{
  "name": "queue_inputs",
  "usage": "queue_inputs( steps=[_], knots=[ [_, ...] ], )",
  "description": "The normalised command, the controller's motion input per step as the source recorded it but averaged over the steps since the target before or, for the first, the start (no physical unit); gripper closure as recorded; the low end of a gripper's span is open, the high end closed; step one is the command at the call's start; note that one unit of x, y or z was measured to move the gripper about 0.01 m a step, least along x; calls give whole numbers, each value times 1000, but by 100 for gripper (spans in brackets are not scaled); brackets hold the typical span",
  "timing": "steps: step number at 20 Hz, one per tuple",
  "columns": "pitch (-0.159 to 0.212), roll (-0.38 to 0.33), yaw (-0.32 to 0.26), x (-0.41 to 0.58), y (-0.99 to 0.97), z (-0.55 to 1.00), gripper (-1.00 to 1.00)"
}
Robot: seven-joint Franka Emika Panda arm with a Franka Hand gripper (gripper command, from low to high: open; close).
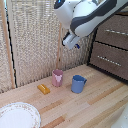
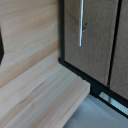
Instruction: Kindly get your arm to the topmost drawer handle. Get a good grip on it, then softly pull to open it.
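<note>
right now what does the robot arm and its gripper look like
The arm is bulky and glossy white, built of rounded segments, with a dark band across it and a dark round cap with a blue middle near the top. The gripper is small, white and dark, with blue-tipped fingers. No cables or markings are visible.

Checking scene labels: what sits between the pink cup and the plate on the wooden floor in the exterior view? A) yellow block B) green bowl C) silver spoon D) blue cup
A: a small yellow block lies between the pink cup and the plate.
</note>
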Motion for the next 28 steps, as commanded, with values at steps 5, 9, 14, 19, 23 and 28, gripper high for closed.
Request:
queue_inputs(
  steps=[5, 9, 14, 19, 23, 28],
  knots=[
    [-20, -375, 57, 27, -368, -124, -100],
    [-20, -319, 82, -39, -436, 26, -100],
    [-30, -227, 90, -157, -546, 245, -100],
    [-50, -184, 112, -207, -545, 367, -100],
    [-44, -156, 118, -193, -572, 382, -100],
    [-4, -131, 136, -65, -586, 191, -100]
  ],
)
